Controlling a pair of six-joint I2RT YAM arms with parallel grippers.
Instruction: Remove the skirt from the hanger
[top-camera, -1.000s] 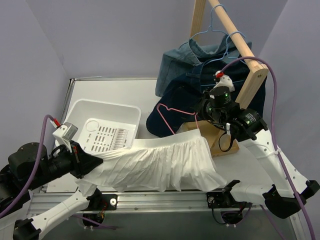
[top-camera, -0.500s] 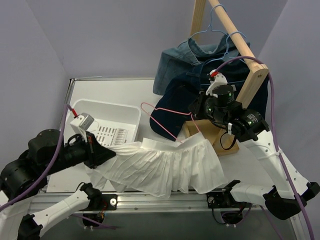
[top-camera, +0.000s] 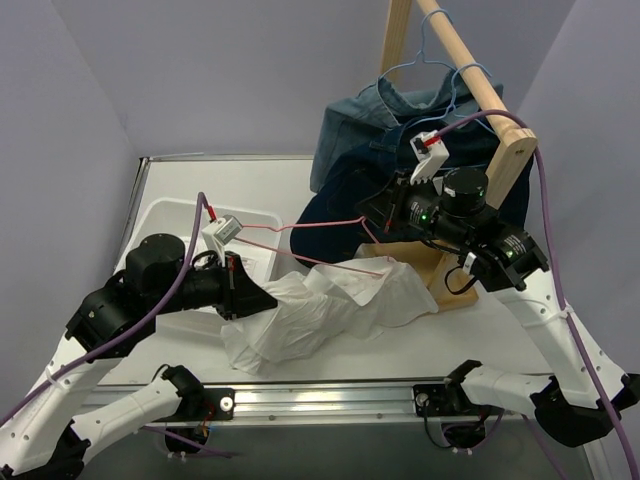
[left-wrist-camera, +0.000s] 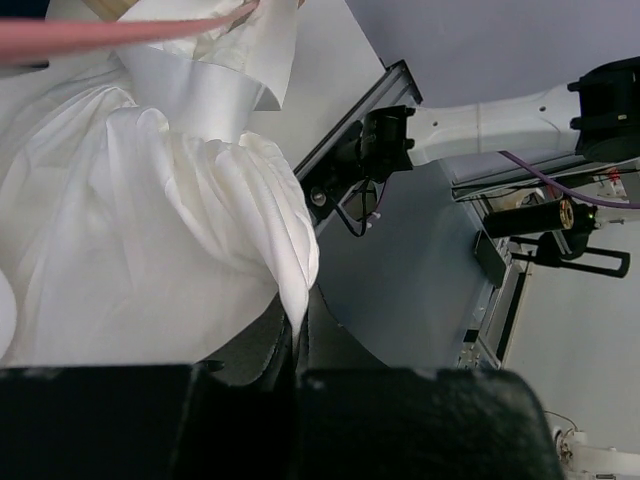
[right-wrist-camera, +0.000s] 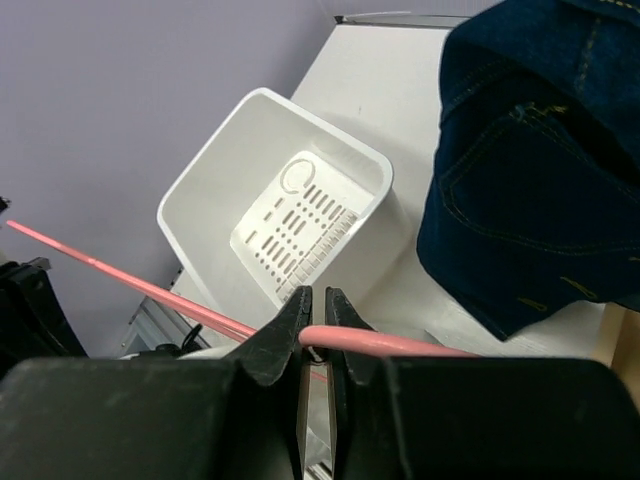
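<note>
The white pleated skirt lies bunched in a heap at the table's middle. My left gripper is shut on an edge of it; the left wrist view shows the skirt pinched between the closed left gripper. The pink-red wire hanger is held in the air above the skirt, its lower wire reaching into the cloth near the skirt's right end. My right gripper is shut on the wire. The right wrist view shows the hanger clamped in the right gripper.
A white basket sits at the left, partly hidden by my left arm, and also shows in the right wrist view. Dark-blue denim, a light-blue denim shirt and light-blue hangers hang on the wooden rack at the back right.
My left gripper has moved right toward the middle with the skirt's edge, so the spread skirt is now bunched. My right gripper has lifted and turned the hanger leftward, mostly out of the skirt.
</note>
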